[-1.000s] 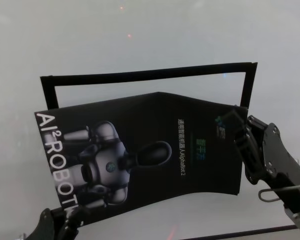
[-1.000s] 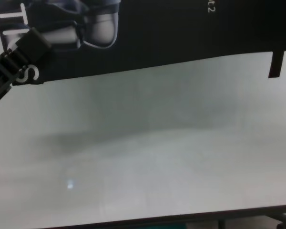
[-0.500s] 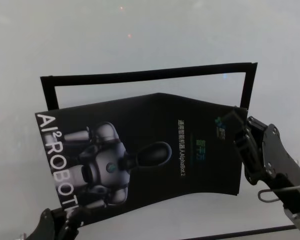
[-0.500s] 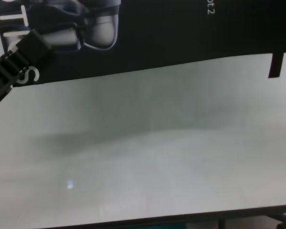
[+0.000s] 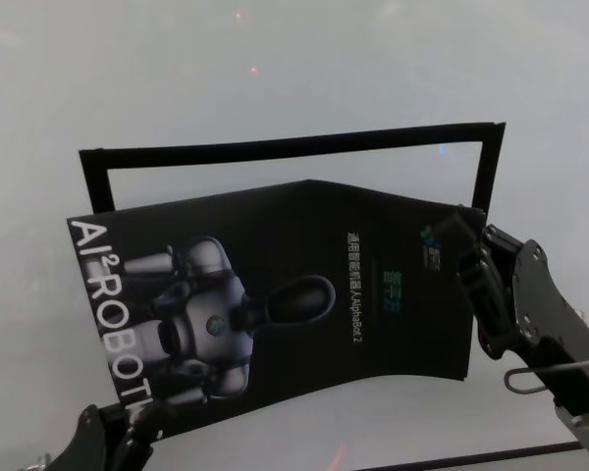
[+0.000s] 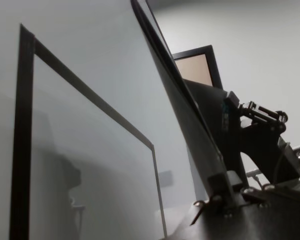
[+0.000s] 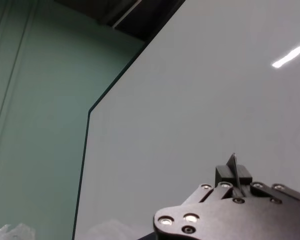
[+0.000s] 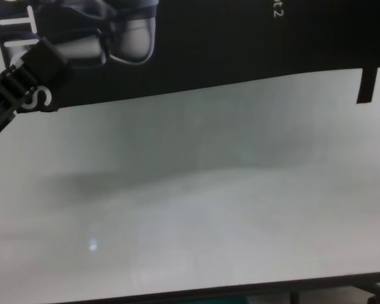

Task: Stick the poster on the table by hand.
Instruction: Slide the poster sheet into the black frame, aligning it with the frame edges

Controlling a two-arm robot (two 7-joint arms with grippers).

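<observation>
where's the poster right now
In the head view the large black glossy poster is held above the white table, overlapping the black tape frame's lower part, between the left pincer at its near-left corner and the right pincer at its right edge.

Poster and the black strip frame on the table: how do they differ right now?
The poster is a full printed sheet with a robot picture and white letters; the black strip frame is plain, narrow and open on the near side. The poster bows upward, held at its ends by the left gripper and right gripper; the frame lies flat on the table. Both are black.
</observation>
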